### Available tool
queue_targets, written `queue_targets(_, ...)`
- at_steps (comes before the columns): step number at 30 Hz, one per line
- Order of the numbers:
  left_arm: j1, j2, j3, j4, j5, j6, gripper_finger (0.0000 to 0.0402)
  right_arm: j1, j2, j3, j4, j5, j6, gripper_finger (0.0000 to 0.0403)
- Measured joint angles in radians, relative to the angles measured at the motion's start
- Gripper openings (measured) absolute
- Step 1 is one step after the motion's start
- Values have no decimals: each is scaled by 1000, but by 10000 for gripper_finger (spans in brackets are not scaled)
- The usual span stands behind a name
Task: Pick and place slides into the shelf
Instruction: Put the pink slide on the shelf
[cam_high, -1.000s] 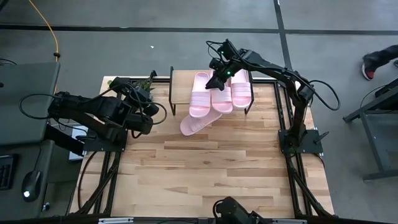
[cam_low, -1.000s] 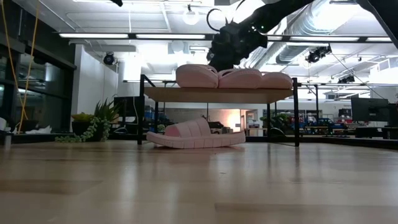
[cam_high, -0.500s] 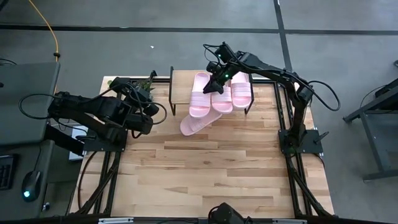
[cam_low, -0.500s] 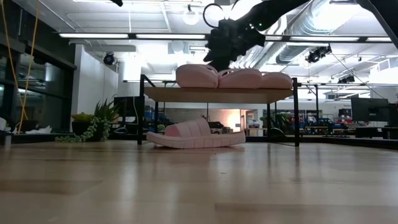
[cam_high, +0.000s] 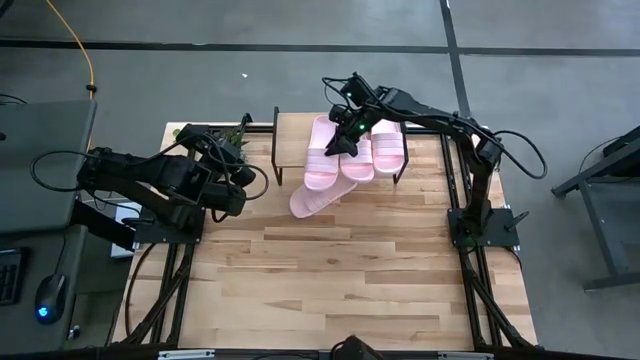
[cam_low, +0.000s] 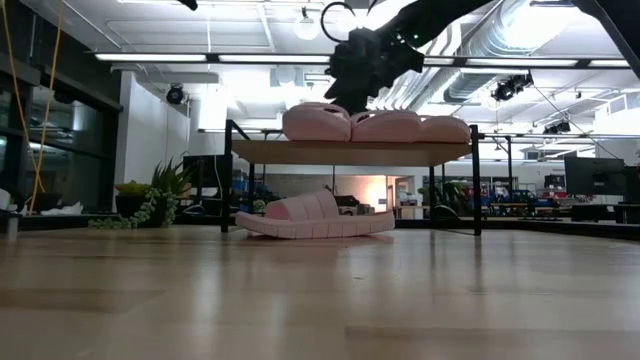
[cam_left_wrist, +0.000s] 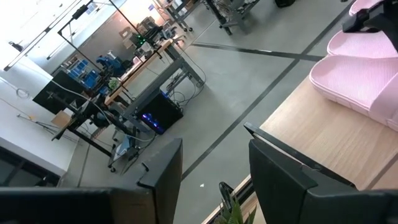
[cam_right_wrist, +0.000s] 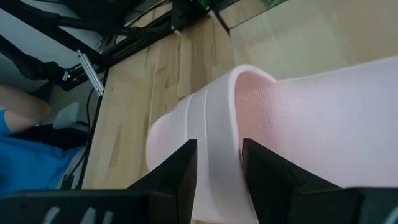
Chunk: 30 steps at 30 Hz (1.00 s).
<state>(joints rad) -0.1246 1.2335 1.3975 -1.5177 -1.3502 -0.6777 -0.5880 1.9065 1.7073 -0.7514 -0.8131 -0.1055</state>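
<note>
The right gripper (cam_high: 343, 132) is above the shelf (cam_high: 291, 135), its jaws apart over a pink slide (cam_high: 322, 152). The left gripper (cam_high: 243, 177) waits beside the shelf, jaws apart and empty.

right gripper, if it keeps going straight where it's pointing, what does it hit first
Most likely the pink slide directly ahead of the right gripper: its open fingers frame that slide's edge on the shelf. How much gap remains is unclear.

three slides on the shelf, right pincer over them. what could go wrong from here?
1. The right pincer straddles a slide's strap on the shelf; lifting now might drag that slide off.
2. The three slides sit packed together, so a nudge may shift a neighbour.
3. The fourth slide lies on the table, partly under the shelf, an awkward pick.
</note>
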Motion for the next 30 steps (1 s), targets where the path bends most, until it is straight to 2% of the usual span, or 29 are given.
queue_targets(9,0,0,0,1,9,0,168,13,23,-1,9,24,-8,109)
queue_targets(17,0,0,0,1,9,0,168,13,25,-2,59,46,0,10)
queue_targets(30,0,0,0,0,9,-7,168,13,28,-3,305,61,130,2)
